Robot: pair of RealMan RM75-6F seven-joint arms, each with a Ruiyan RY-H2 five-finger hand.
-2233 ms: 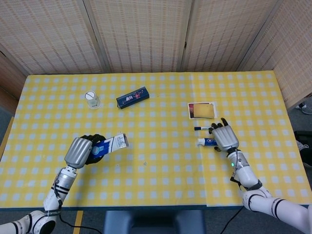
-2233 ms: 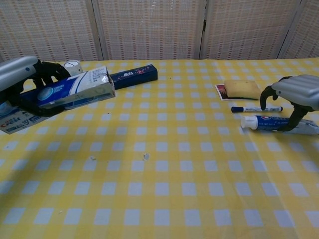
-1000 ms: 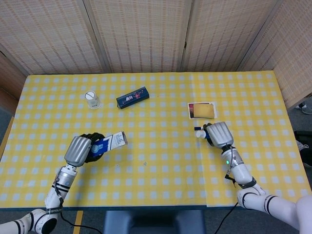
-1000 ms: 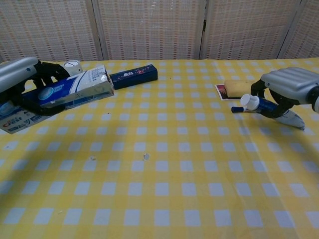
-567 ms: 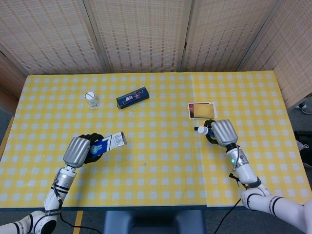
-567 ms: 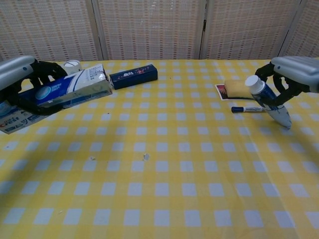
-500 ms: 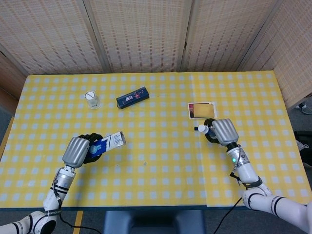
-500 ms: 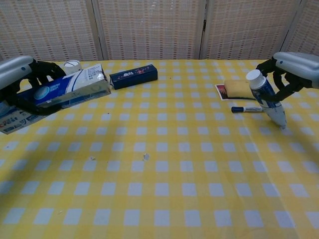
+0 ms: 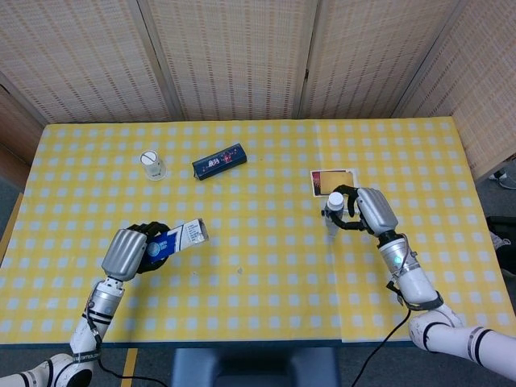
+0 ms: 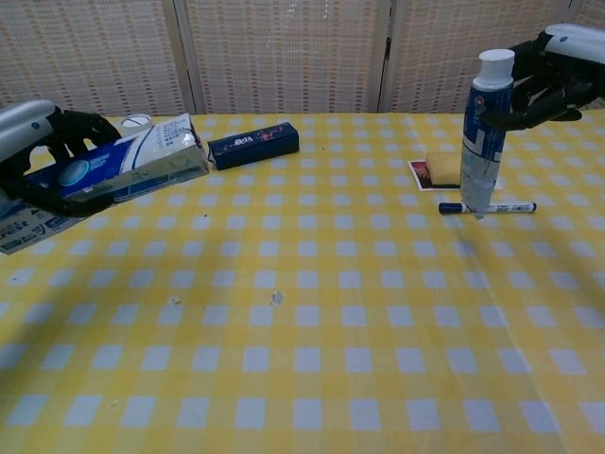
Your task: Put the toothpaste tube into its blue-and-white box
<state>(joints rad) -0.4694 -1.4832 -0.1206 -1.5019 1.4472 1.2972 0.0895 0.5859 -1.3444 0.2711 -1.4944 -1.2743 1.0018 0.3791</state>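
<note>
My right hand (image 9: 372,211) (image 10: 560,74) holds the toothpaste tube (image 10: 480,134) (image 9: 332,211) near its white cap; the tube hangs upright, cap up, above the table at the right. My left hand (image 9: 127,251) (image 10: 28,142) grips the blue-and-white box (image 10: 132,164) (image 9: 179,236) at the left, lifted off the table, its open end pointing right towards the middle. The tube and the box are far apart.
A marker pen (image 10: 487,207) lies on the yellow checked tablecloth (image 10: 302,312) under the tube. Behind it a yellow sponge (image 10: 452,168) sits on a card (image 9: 334,182). A dark blue box (image 9: 219,161) and a small white cup (image 9: 151,165) stand at the back left.
My right hand has lifted the toothpaste tube off the table and swung it upright, cap up, moving up and slightly left. The left hand has held the box almost still.
</note>
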